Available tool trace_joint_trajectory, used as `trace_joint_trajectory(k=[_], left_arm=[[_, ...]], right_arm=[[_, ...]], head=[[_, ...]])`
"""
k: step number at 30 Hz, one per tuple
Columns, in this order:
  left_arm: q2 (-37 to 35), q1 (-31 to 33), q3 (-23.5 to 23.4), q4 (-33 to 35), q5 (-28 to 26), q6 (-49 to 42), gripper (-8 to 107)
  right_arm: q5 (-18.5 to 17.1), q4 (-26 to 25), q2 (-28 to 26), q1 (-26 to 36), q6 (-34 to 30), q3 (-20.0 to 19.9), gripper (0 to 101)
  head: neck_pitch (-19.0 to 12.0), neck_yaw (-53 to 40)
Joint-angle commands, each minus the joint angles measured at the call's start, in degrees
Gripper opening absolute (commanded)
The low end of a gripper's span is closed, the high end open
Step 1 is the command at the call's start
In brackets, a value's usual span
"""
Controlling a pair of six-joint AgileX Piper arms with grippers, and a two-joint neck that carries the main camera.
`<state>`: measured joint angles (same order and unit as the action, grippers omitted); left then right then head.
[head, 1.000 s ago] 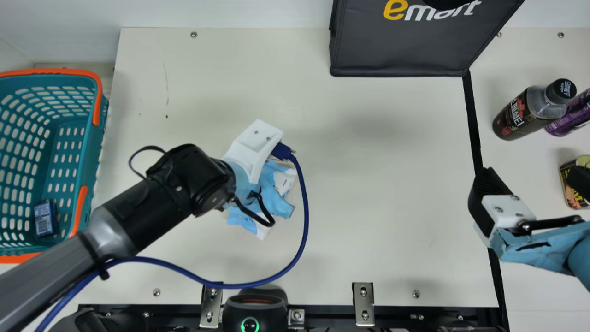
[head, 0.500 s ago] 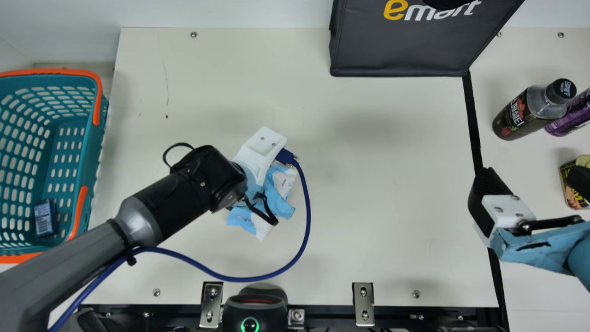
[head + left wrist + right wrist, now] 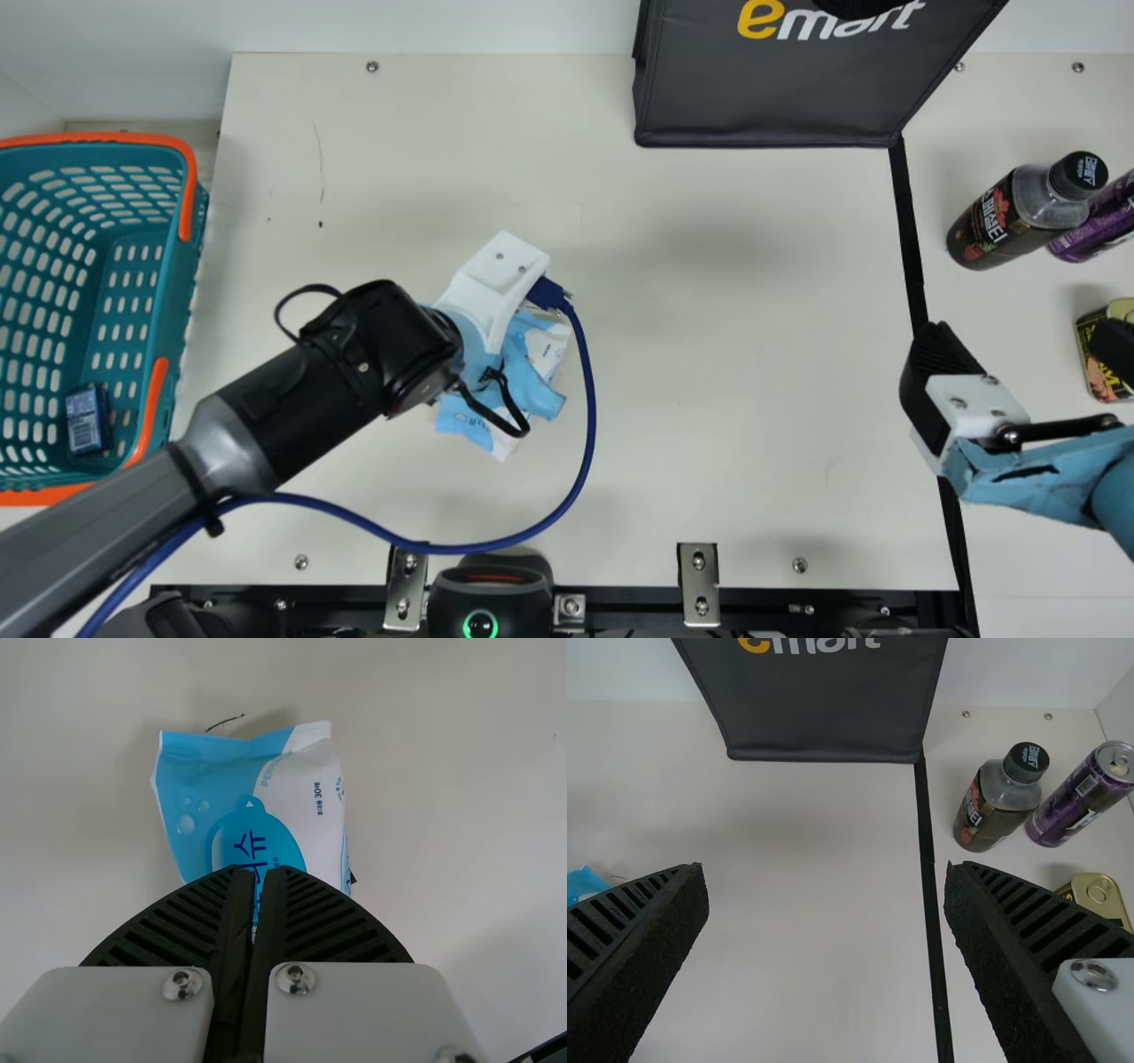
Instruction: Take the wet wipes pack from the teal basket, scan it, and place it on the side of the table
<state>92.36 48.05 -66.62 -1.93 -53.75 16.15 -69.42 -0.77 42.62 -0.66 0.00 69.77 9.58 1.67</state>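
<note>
Wet wipes pack (image 3: 301, 806), blue and white, lying on the cream table (image 3: 753, 354), to the right of the teal basket (image 3: 183, 292) in the main view. Left gripper (image 3: 496, 275), right of the basket too, directly above the pack and partly covering it. In the left wrist view, jaws of the left gripper (image 3: 258, 870) almost pressed together, with only a thin slit between, tips over the printed face; contact with the pack impossible to tell. Blue cable (image 3: 586, 443) looping from the left gripper back toward the basket side. Right gripper (image 3: 1019, 335) far to the right of the basket, jaws spread wide, nothing between.

Inside the basket, a small dark blue packet (image 3: 87, 421). Right of the basket and farther back, a black bag (image 3: 762, 97). Farthest right of the basket, a dark bottle (image 3: 1001, 230), a purple can (image 3: 1081, 802) just beside it, and a small tin (image 3: 1099, 895) nearer the front. Right of the basket at the front edge, a black device (image 3: 492, 585) with a green-lit ring.
</note>
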Motion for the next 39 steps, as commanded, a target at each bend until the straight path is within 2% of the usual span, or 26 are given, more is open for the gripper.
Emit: trace_joint_trajectory(k=[1,28,39], left_arm=[[-0.29,0.17,-0.13,-0.22,-0.28,0.24,-1],[-1.28,1.83,1.22,-1.74,-1.03,3.32,89],[0.68,3.51,4.11,-4.07,2.41,6.59,90]], right_arm=[[0.00,0.00,0.00,0.00,0.00,0.00,95],[0.00,0.00,0.00,0.00,0.00,0.00,95],[0.00,0.00,0.00,0.00,0.00,0.00,95]], head=[[-1.66,-0.09],[-1.66,-0.09],[-1.66,-0.09]])
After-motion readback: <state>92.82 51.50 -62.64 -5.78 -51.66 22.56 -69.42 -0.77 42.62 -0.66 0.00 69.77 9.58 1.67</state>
